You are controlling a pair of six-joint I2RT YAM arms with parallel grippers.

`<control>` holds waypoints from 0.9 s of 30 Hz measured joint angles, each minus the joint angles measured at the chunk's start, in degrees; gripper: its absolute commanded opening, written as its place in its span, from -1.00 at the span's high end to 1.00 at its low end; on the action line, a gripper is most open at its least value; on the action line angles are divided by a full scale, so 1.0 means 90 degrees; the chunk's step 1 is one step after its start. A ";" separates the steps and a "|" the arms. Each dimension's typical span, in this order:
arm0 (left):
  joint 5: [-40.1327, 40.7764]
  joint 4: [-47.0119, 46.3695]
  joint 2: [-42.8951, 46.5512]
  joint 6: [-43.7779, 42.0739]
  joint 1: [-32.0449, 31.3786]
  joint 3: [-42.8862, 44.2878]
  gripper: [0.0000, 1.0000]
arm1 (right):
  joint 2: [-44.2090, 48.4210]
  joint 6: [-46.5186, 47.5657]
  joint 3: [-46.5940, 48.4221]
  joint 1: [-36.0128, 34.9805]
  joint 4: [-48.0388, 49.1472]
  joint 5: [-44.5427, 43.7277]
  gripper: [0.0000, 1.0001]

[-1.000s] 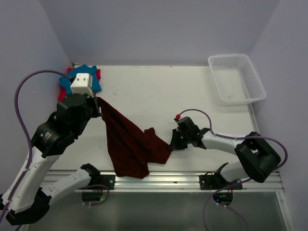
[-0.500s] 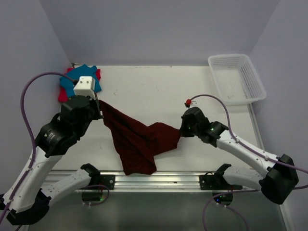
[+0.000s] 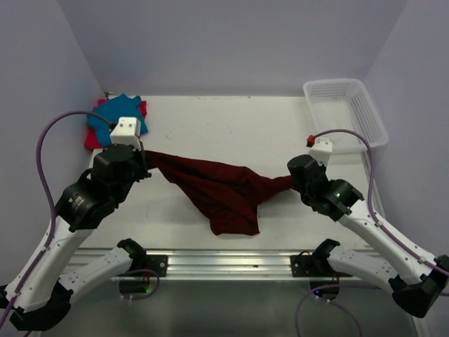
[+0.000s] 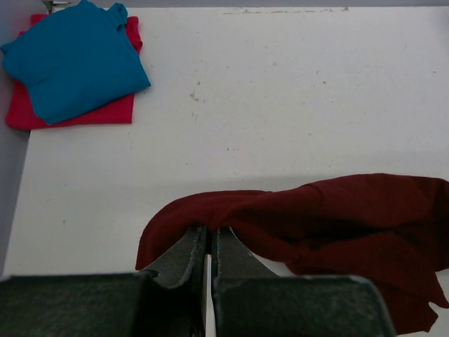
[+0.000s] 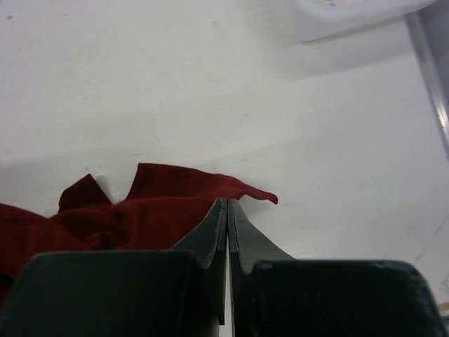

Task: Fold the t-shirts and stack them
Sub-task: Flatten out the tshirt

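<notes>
Top external view: left arm rises from its base at the near left, elbow bent high, wrist over the left part of the table (image 3: 224, 126). Left gripper (image 3: 145, 157) points inward to the right, jaws closed on one end of the maroon shirt (image 3: 224, 193). Right arm reaches out long from the near right corner, forearm running diagonally up and left. Right gripper (image 3: 293, 181) is pinched on the shirt's other end.

The shirt is strung between the two grippers across the middle of the table, bunched. Its middle sags toward the near edge in a loose flap.

Teal shirt (image 3: 116, 112) lies folded in the far left corner on top of the red-pink shirt (image 3: 90, 139), well apart from the maroon one. White basket (image 3: 335, 82) sits at the far right corner.

Left wrist view: left gripper (image 4: 209, 232) fingers pressed together, maroon cloth (image 4: 337, 217) caught at the tips and trailing off to the right. This view shows the stack squarely: teal shirt (image 4: 70, 60) skewed over the red-pink shirt (image 4: 105, 112), red edges showing beside and below it.

Right wrist view: right gripper (image 5: 226, 207) closed to a thin line, a pointed edge of maroon cloth (image 5: 140, 210) held at the tips. The basket's (image 5: 351, 10) wall is at the top edge.
</notes>
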State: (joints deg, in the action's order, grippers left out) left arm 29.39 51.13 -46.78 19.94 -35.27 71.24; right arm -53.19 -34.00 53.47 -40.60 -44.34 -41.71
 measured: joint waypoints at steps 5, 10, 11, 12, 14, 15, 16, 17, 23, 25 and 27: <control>0.0027 -0.0041 0.0170 0.0002 0.0000 -0.0245 1.00 | 0.0131 -0.0058 0.0000 0.0007 -0.0301 -0.0976 1.00; 0.0131 -0.0051 0.0291 0.0002 0.0000 -0.0459 1.00 | 0.0182 -0.0117 0.0000 0.0005 -0.0437 -0.1627 1.00; 0.0170 -0.0053 0.0321 0.0002 0.0000 -0.0498 1.00 | 0.0221 -0.0119 0.0000 0.0005 -0.0440 -0.1722 1.00; 0.0204 -0.0049 0.0357 0.0002 0.0000 -0.0537 1.00 | 0.0301 -0.0124 0.0000 0.0005 -0.0449 -0.1865 1.00; 0.0282 -0.0061 0.0430 0.0002 0.0000 -0.0617 1.00 | 0.0447 -0.0141 0.0000 0.0007 -0.0461 -0.2079 1.00; 0.0323 -0.0061 0.0466 0.0002 0.0000 -0.0663 1.00 | 0.0544 -0.0165 0.0000 0.0005 -0.0464 -0.2176 1.00; 0.0372 -0.0070 0.0500 0.0005 0.0000 -0.0716 1.00 | 0.0644 -0.0211 0.0000 0.0005 -0.0478 -0.2293 1.00; 0.0425 -0.0070 0.0537 0.0002 0.0000 -0.0758 1.00 | 0.0746 -0.0270 0.0000 0.0005 -0.0500 -0.2407 1.00; 0.0648 -0.0517 0.0935 -0.0180 -0.0002 -0.1010 1.00 | 0.1362 -0.0155 -0.0002 0.0005 -0.0313 -0.2873 1.00; 0.0692 -0.0787 0.1035 -0.0296 0.0000 -0.1001 1.00 | 0.1474 0.0063 -0.0002 0.0007 -0.0046 -0.2900 1.00; 0.0741 -0.0967 0.0988 -0.0408 0.0000 -0.0855 1.00 | 0.1494 0.0304 0.0002 0.0005 0.0304 -0.2895 1.00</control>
State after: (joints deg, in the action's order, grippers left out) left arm 36.05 42.44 -37.89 16.27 -35.27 63.55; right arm -39.75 -31.27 53.49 -40.56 -41.60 -67.77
